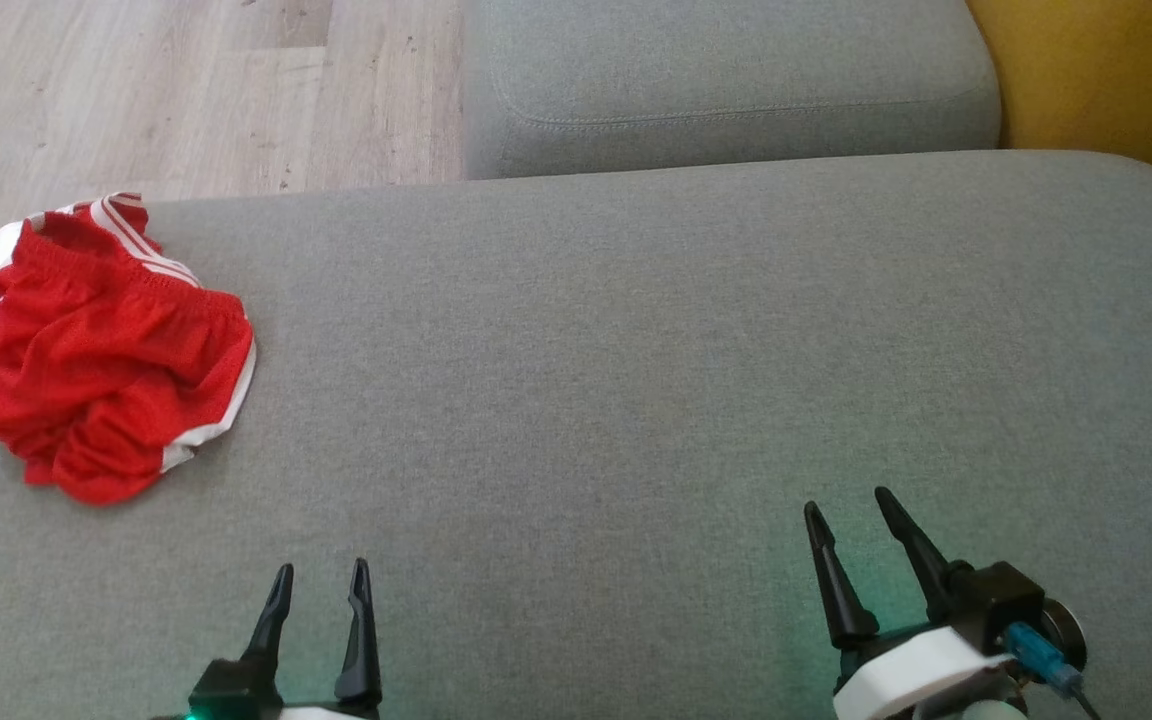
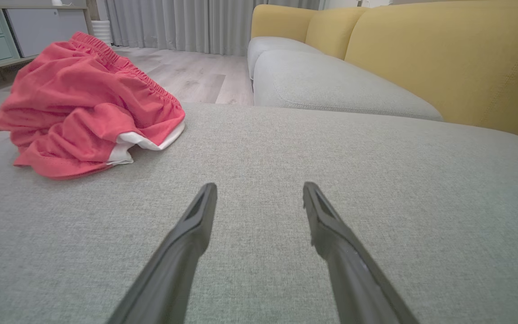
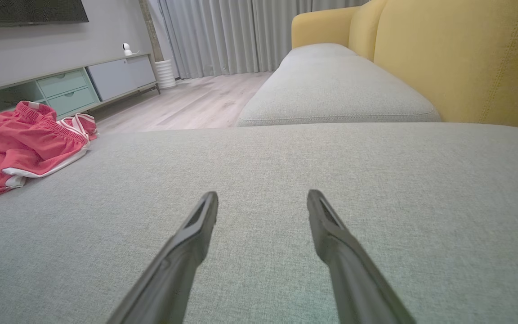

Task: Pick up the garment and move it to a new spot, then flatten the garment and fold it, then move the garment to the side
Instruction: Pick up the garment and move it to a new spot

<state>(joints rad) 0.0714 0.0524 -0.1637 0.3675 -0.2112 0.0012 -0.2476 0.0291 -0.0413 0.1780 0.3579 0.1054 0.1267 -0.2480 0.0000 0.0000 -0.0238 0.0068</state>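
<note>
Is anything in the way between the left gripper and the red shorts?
Nothing visible. Bare grey cushion lies between the open left gripper and the shorts, which sit crumpled near the cushion's left edge, ahead and to the gripper's left.

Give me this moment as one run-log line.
stage: pre-pick | garment: crumpled, left end of cushion | left gripper: open, empty | right gripper: open, empty

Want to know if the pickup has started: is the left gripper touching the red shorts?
Apart. The head view shows a wide stretch of bare grey cushion between the left gripper and the shorts.
</note>
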